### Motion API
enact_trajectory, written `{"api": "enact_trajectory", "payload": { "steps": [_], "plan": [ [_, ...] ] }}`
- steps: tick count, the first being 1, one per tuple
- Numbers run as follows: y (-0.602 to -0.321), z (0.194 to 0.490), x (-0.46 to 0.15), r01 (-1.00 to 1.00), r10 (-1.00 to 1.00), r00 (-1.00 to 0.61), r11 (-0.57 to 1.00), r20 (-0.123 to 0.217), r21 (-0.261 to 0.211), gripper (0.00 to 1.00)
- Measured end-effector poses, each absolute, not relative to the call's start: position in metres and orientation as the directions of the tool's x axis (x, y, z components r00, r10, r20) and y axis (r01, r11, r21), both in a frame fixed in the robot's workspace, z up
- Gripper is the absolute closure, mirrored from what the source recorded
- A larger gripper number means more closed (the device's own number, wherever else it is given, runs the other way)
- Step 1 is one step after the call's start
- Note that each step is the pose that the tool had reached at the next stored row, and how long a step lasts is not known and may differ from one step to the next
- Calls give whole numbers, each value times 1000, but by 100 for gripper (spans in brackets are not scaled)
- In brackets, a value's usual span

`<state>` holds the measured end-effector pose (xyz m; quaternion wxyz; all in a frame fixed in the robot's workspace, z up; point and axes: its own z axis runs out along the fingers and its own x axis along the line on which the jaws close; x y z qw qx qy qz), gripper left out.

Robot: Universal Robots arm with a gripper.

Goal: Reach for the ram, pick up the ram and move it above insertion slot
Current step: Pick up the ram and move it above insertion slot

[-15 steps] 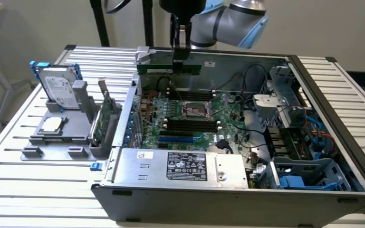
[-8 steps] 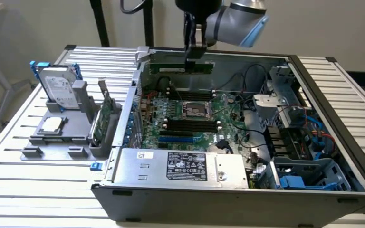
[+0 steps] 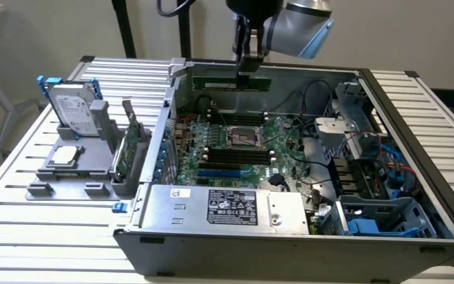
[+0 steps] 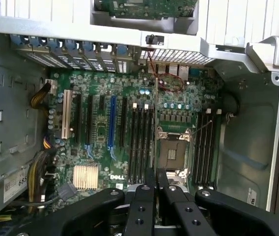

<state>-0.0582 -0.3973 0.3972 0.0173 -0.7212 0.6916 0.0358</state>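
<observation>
The ram [image 3: 231, 81], a long, narrow, thin green circuit-board stick, is hanging from my gripper [image 3: 248, 70] over the inside of the open grey metal computer case [image 3: 290, 248], lying level in line with the far wall and clear of the board below. I am judging that the reach and the pick-up are done and that the carry is the step in hand: the stick is sitting high above the area of the slots and the socket.

Going from largest down: the slatted aluminium table [image 3: 22, 236] is carrying the case, and near the table's edge on the exterior view's left a grey plastic parts holder [image 3: 77, 171] is standing with a silver hard drive [image 3: 75, 109] upright in it. Inside the case the green motherboard [image 4: 100, 128] is lying flat, with the silver power supply box [image 3: 227, 207] along the case's near wall. The black memory slots [image 4: 142, 142] are running in parallel rows just beside the square metal processor socket [image 4: 171, 150].

What the carry is calling for, as I am reading it, is bringing the stick over one slot with its long edge parallel to that slot, while keeping it above the cables.

The pincer is standing almost fully closed, its black fingers [image 4: 152, 189] pinching the thin stick at its upper edge.
</observation>
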Motion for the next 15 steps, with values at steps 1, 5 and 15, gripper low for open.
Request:
{"api": "enact_trajectory", "payload": {
  "steps": [1, 5, 15],
  "plan": [
    [-397, 397, -58, -999, -997, 32, -34, -76, 25, 87],
    [-396, 397, -56, -1000, -997, 2, -4, -76, 25, 87],
    [-395, 397, -55, -1000, -997, -2, 0, -76, 26, 87]
  ]
}}
